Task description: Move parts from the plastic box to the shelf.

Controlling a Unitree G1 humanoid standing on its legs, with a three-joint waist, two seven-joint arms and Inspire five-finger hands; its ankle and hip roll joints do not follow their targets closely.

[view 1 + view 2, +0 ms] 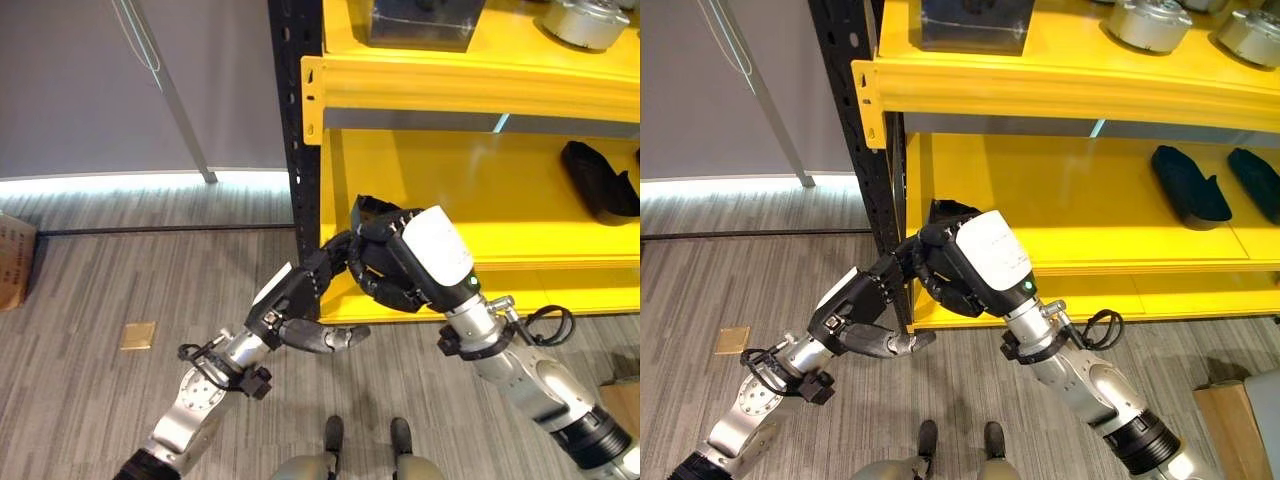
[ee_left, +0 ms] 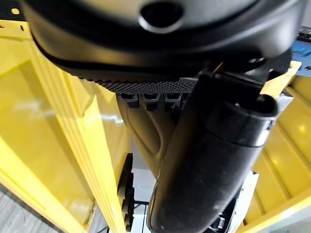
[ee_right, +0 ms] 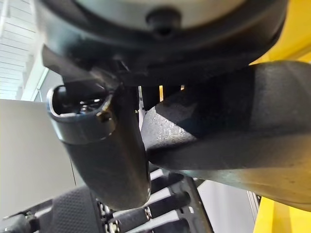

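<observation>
My right hand [image 1: 432, 252], with its white cover, is curled round a black moulded part [image 1: 372, 212] at the front left corner of the yellow shelf's lower level [image 1: 500, 235]. In the right wrist view the part [image 3: 233, 131] lies as a rough dark mass against the palm, beside the thumb [image 3: 107, 145]. My left hand [image 1: 298, 298] reaches up from below left. Its fingers [image 1: 330, 262] are straight and touch the part's left side, while its thumb [image 1: 335, 338] sticks out underneath, off the part.
The shelf's black upright post [image 1: 295, 120] stands just left of the hands. Two similar black parts [image 1: 1188, 187] [image 1: 1255, 180] lie further right on the lower level. A dark box [image 1: 420, 22] and silver round parts [image 1: 585, 22] sit on the upper level. Cardboard boxes [image 1: 15, 260] [image 1: 1230, 430] stand on the floor.
</observation>
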